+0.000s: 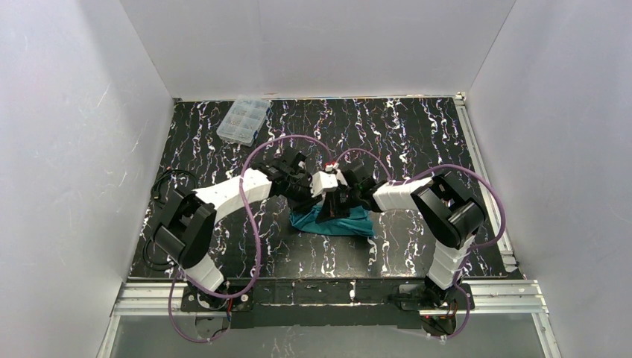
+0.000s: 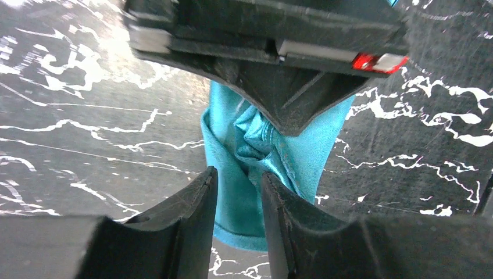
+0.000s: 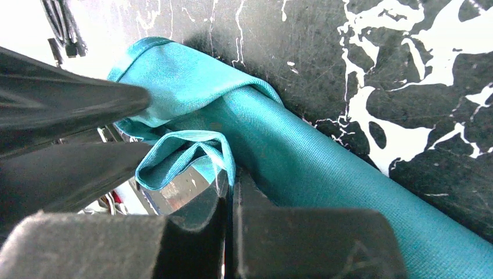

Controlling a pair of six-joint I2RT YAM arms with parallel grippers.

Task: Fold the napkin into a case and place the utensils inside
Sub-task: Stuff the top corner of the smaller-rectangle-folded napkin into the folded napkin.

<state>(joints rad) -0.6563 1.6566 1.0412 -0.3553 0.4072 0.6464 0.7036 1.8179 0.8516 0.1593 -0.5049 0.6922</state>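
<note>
Napkin (image 3: 325, 157), right pincer (image 3: 229, 196) low, pinching hem

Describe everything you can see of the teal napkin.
The napkin is teal-green woven cloth with a stitched hem, folded into a thick, rumpled bundle. It lies near the middle of the black marbled table. The right claw is shut on a looped fold of hem. The left claw hangs open over it; contact there is unclear.
</note>
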